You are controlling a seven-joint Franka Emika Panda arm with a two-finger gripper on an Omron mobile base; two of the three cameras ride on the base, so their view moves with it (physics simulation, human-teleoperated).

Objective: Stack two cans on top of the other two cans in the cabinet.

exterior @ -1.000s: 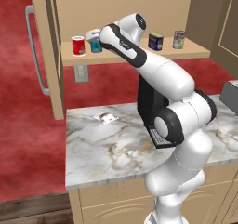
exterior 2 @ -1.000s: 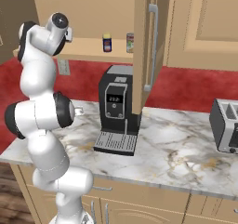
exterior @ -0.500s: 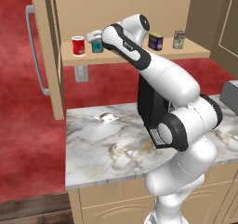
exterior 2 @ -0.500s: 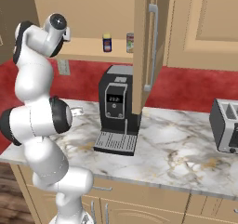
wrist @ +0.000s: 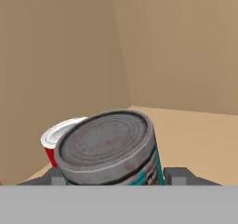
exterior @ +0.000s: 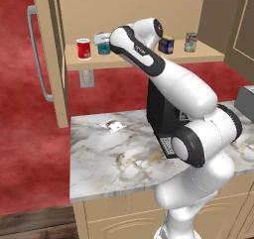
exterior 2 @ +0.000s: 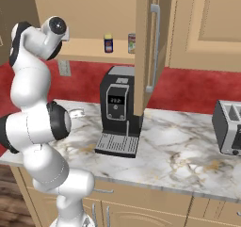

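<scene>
In the hand view the claw [wrist: 114, 179] straddles the teal can [wrist: 111, 151], one dark finger at each side; whether they pinch it I cannot tell. The red can [wrist: 55, 143] stands just behind it on the cabinet [exterior: 149, 15] shelf. Farther along sit the dark blue can [exterior: 166, 44] and the silvery can [exterior: 191, 41].

Colours on the cabinet shelf

Teal can [wrist: 109, 148] with a mottled grey, rust-flecked top; red can [exterior: 83, 48] at its 9 o'clock with a white band; dark blue can [exterior: 166, 44] marked yellow; pale silvery can [exterior: 191, 41] labelled greenish; light tan wooden cabinet [exterior: 149, 7]; grey-veined white marble counter [exterior: 109, 156].
</scene>
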